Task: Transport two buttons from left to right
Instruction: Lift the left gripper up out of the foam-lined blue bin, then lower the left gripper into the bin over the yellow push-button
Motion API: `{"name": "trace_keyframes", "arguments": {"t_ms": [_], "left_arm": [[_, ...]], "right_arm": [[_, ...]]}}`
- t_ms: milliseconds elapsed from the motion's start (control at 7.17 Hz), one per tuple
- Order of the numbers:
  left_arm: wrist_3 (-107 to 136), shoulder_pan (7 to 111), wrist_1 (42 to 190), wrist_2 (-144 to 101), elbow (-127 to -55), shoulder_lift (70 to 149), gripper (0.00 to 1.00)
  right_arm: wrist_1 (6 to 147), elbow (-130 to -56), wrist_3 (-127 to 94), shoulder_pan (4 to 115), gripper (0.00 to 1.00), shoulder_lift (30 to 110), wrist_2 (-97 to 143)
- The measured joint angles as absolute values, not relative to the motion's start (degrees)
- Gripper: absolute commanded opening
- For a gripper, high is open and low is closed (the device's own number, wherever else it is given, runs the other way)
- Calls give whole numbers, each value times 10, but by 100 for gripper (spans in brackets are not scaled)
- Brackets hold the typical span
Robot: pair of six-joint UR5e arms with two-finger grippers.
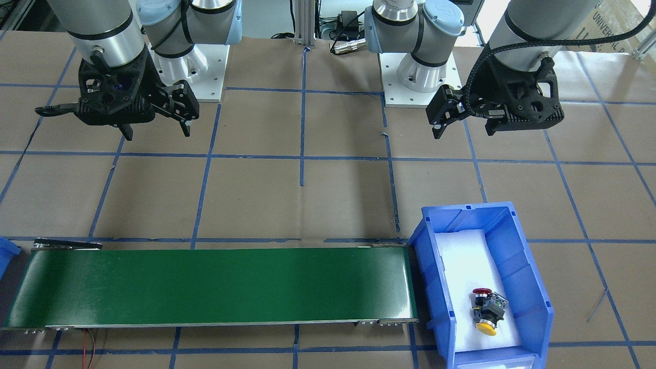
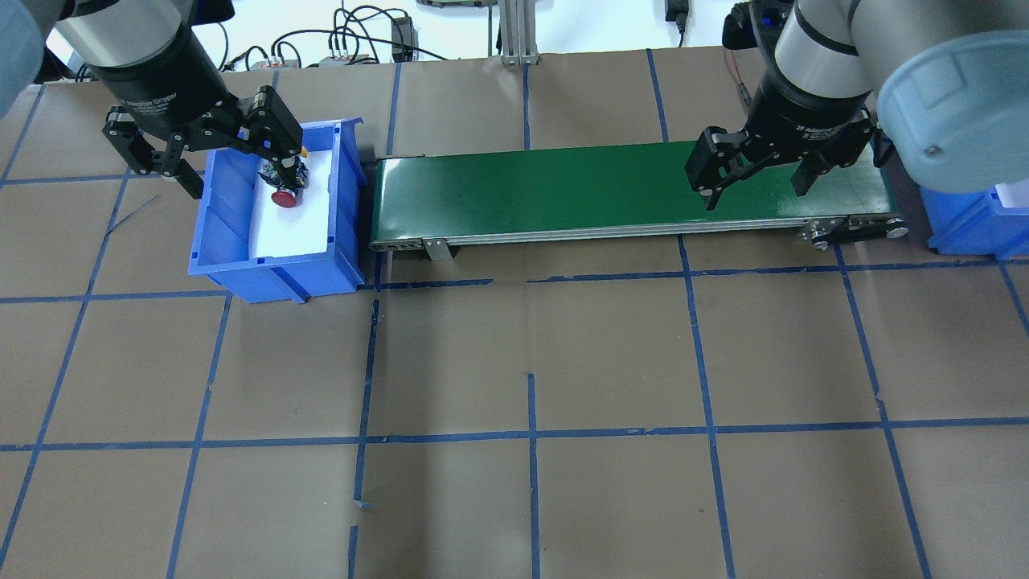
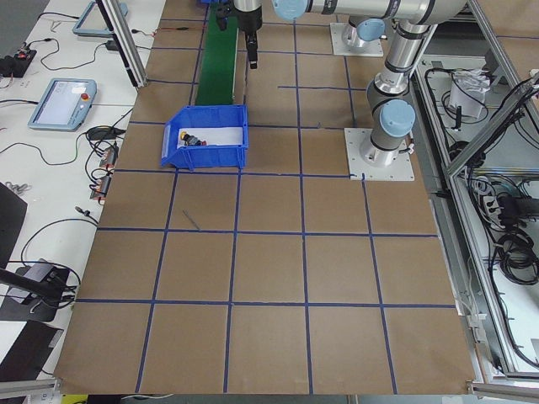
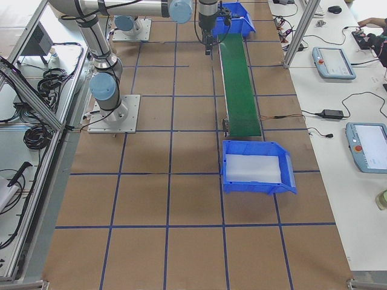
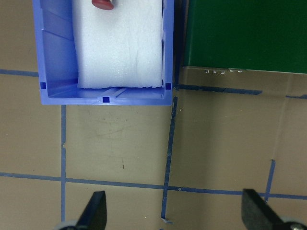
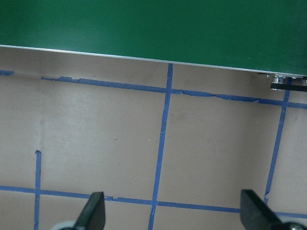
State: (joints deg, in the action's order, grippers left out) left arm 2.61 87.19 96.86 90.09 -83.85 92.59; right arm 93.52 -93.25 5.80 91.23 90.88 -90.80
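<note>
1. The red button [image 1: 480, 293] and the yellow button [image 1: 486, 328] are lying on their sides, touching, on the white foam liner [image 1: 464, 256] inside the blue bin [image 1: 530, 277] at the robot's left end of the green belt [image 1: 215, 284].
2. The left hand [image 2: 237, 173] is hovering over the paper-covered surface [image 1: 333, 205] near that bin, fingers spread wide and gripping nothing. The right hand [image 2: 756, 189] is hanging near the belt's other end, equally spread and empty.
3. Because the buttons are resting against each other, fingers closing on one are risking dragging or knocking the other.
4. The mushroom caps are looking smooth and rounded, so a pinch there could be slipping off. The blocky black bodies and grey-green bases are offering flatter faces.
5. The buttons are sitting near one tall plastic wall, so wide fingers could be catching it while descending.
6. On the glossy belt, a round-capped button could be rolling toward an edge instead of riding to the second blue bin [image 4: 260, 184].
</note>
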Motion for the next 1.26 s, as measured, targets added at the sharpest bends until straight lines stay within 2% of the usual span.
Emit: {"name": "trace_keyframes", "arguments": {"t_ms": [419,698,977,1256], "left_arm": [[9,861,966,900,-834,928,100],[-38,808,950,897,-822,946,100],[-105,754,921,894,-785,1005,100],[-126,747,879,893,-740,1093,100]], "right_arm": [[935,-933,58,912,100,909,-908],[935,-933,58,912,100,909,-908],[935,-933,58,912,100,909,-909],[935,-933,58,912,100,909,-909]]}}
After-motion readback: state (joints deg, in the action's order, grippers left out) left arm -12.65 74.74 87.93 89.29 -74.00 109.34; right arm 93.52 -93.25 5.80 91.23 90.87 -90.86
